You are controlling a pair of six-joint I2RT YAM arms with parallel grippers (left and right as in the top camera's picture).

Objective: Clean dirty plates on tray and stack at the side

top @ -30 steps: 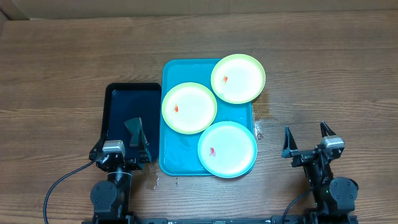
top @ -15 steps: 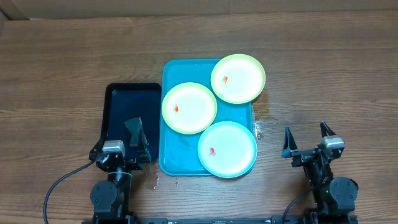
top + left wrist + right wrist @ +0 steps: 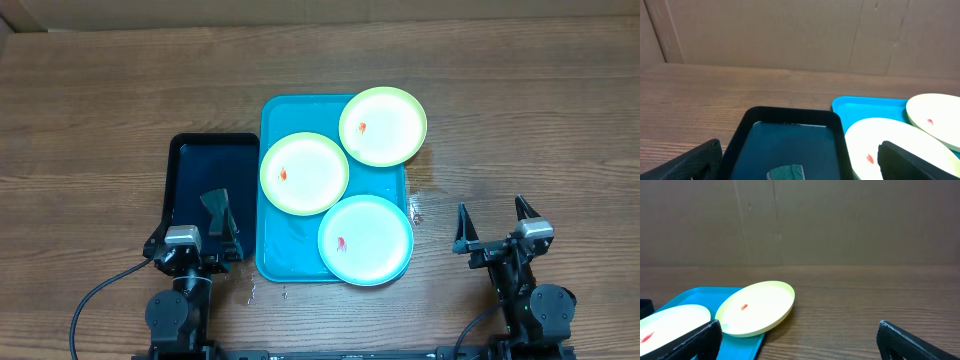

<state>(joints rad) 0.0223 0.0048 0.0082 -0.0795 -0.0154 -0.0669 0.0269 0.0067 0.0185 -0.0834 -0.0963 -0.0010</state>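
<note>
The turquoise tray (image 3: 276,243) lies mid-table with three plates on it, each with a red smear. A lime-green plate (image 3: 383,126) overhangs the tray's far right corner. A second lime-green plate (image 3: 304,173) sits at the left middle. The light-blue plate (image 3: 365,240) sits at the near right. My left gripper (image 3: 197,237) is open over the near end of the black tray. My right gripper (image 3: 493,225) is open and empty over bare wood, right of the tray. In the left wrist view a green plate (image 3: 890,140) shows; in the right wrist view the far plate (image 3: 756,309) shows.
A smaller black tray (image 3: 190,165) lies left of the turquoise tray, holding a dark green sponge (image 3: 217,208), also seen in the left wrist view (image 3: 786,173). Water drops mark the wood by the turquoise tray's right edge (image 3: 416,212). A cardboard wall stands behind the table.
</note>
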